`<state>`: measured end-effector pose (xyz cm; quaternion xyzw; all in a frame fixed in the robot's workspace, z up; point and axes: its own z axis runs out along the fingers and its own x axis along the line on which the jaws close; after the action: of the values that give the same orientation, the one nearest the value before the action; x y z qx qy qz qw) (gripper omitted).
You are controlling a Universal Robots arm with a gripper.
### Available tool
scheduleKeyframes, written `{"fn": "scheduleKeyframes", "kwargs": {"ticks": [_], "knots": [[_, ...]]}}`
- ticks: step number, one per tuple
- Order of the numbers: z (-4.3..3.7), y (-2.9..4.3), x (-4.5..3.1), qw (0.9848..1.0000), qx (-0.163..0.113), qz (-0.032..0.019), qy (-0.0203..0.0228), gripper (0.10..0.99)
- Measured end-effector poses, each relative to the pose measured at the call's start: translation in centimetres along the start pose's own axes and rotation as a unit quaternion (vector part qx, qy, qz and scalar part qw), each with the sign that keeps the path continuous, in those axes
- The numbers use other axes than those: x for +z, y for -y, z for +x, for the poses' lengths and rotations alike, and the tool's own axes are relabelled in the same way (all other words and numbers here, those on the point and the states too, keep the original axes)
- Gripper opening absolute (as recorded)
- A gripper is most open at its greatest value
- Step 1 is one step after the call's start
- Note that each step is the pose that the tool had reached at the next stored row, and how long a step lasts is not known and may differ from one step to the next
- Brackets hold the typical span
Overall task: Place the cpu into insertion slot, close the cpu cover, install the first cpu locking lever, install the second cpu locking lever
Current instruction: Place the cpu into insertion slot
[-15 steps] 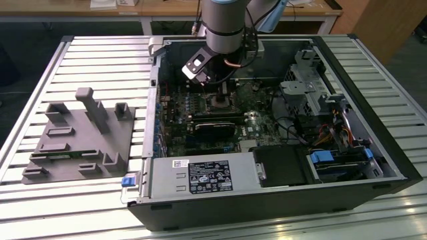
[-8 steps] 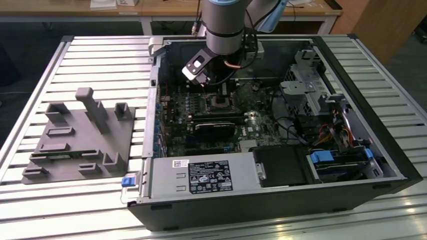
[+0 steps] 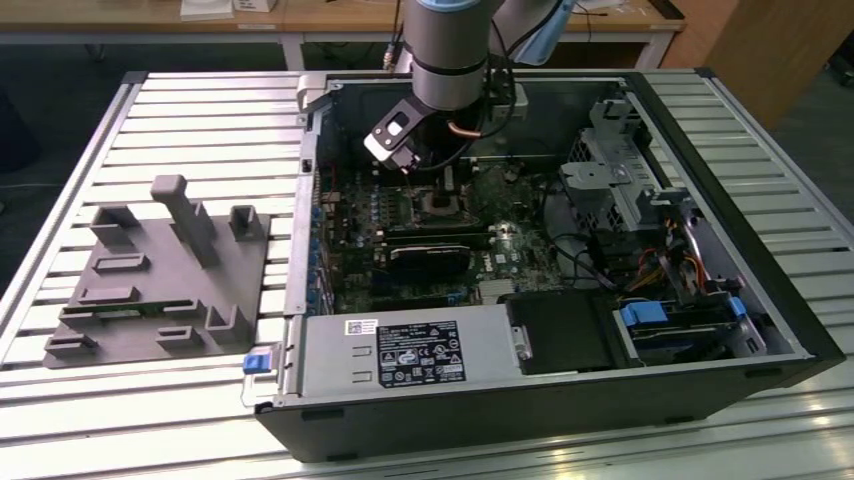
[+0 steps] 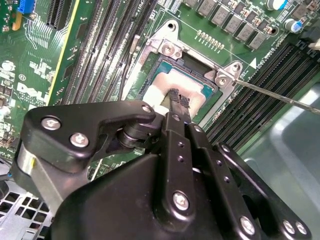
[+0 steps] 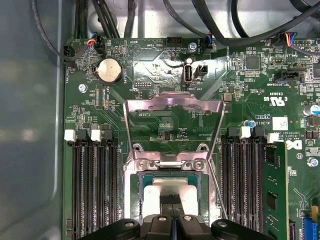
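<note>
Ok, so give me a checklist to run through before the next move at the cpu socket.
1. cpu lying in the insertion slot: ok.
2. cpu seated flat: cannot tell, the gripper covers part of it.
3. cpu cover raised off the slot: ok.
4. locking lever free of the cover, swung aside: ok.
5. Gripper fingers shut over the cpu; touching it: cannot tell.

Obs: cpu (image 5: 155, 189) (image 4: 165, 84) partly covered by pincer (image 5: 172, 199) (image 4: 179, 98) in both wrist views; contact underneath unresolved. One edge of insertion slot (image 5: 142, 182) hidden behind pincer body.
</note>
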<state>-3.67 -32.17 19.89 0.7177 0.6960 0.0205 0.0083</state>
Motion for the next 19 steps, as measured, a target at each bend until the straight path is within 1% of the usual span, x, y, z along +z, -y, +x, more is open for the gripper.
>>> {"fn": "scheduleKeyframes", "kwargs": {"ticks": [4, 7, 12, 19], "knots": [[0.02, -0.01, -0.08, 1.0, 0.0, -0.0004, -0.0003, 0.106], [0.01, -0.03, -0.57, 1.0, 0.0, -0.0001, 0.0004, 0.106], [0.04, -0.08, -1.95, 1.0, 0.0, -0.0005, 0.0004, 0.106], [0.08, -0.18, -4.26, 1.0, 0.0, -0.002, 0.0004, 0.106]]}}
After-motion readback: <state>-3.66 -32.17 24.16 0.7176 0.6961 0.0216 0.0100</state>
